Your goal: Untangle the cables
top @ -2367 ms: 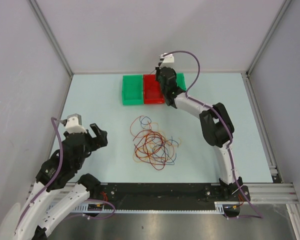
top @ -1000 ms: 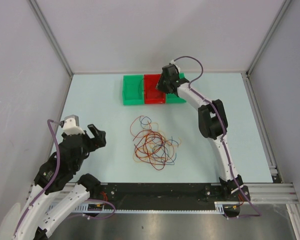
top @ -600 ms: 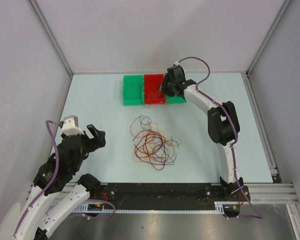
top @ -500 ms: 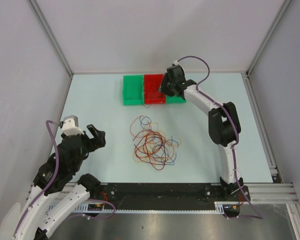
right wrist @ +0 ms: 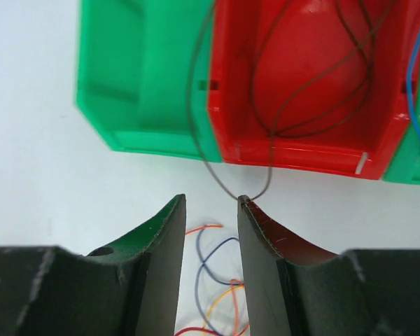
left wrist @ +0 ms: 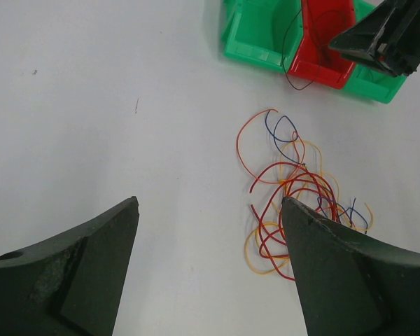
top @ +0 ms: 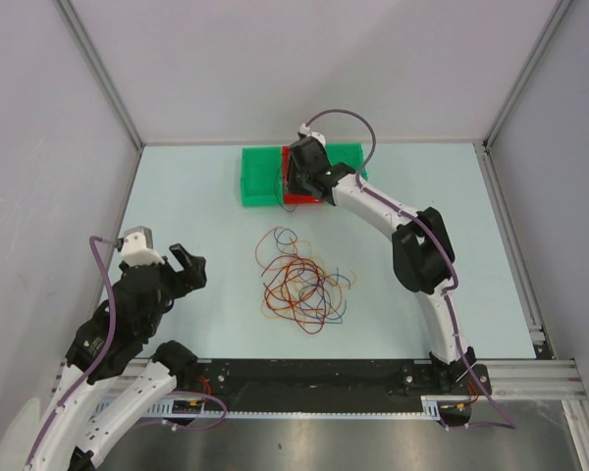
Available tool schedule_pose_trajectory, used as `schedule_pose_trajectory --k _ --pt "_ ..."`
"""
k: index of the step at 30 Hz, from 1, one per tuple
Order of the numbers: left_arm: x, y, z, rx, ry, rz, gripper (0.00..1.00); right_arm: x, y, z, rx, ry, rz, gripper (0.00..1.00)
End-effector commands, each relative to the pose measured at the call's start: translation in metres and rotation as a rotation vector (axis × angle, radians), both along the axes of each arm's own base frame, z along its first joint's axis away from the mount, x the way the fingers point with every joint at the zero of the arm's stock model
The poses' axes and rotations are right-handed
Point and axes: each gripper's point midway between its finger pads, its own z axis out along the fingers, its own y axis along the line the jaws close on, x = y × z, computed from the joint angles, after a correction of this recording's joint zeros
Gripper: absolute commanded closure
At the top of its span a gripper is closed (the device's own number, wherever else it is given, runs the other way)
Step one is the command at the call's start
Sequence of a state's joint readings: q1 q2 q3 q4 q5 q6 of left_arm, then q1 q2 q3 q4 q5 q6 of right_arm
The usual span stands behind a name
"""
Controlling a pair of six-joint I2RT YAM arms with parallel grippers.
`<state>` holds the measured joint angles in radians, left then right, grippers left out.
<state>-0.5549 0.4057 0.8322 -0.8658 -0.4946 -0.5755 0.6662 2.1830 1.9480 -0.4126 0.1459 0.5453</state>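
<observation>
Nearest the arm bases, the L gripper [top: 188,265] hung over the near-L part of the pale table [top: 196,196]. Its jaws were spread wide and held nothing, and the L wrist view showed tabletop and part of the cable tangle in the gap.

Just to its R, at mid-table, lay the tangle of cables [top: 302,280]: thin loops in red, orange, yellow and blue, heaped on each other. A few red and blue loops strayed out on the far side. The heap was well apart from both grippers.

Further back, the R arm reached across to a row of three bins at the table's far edge. The R gripper [right wrist: 210,201] hovered at the near lip of the red bin [right wrist: 294,157], its fingers a narrow slot apart and clamped on nothing.

A brown cable [right wrist: 269,161] lay coiled in the red bin. One loop spilled over the front wall and partly across the green bin [right wrist: 147,136] beside it. The loop's lowest bend came right up to one fingertip; can't tell if they touched. A blue cable [right wrist: 411,91] sat in the second green bin [right wrist: 409,168] on the other side.
</observation>
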Motion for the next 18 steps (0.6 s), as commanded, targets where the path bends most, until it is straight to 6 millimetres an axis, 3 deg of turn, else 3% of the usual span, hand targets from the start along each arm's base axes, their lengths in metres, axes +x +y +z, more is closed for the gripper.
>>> schedule_pose_trajectory --k 1,12,18 --pt "0.002 0.002 0.006 -0.007 -0.023 0.012 0.12 0.009 -0.018 -0.027 -0.084 0.031 -0.057 0.60" --pt "0.002 0.002 0.006 -0.004 -0.021 0.011 0.12 0.013 -0.021 -0.068 -0.071 0.103 -0.066 0.60" --pt "0.003 0.002 0.005 -0.004 -0.019 0.015 0.12 0.018 -0.016 -0.075 -0.046 0.104 -0.067 0.61"
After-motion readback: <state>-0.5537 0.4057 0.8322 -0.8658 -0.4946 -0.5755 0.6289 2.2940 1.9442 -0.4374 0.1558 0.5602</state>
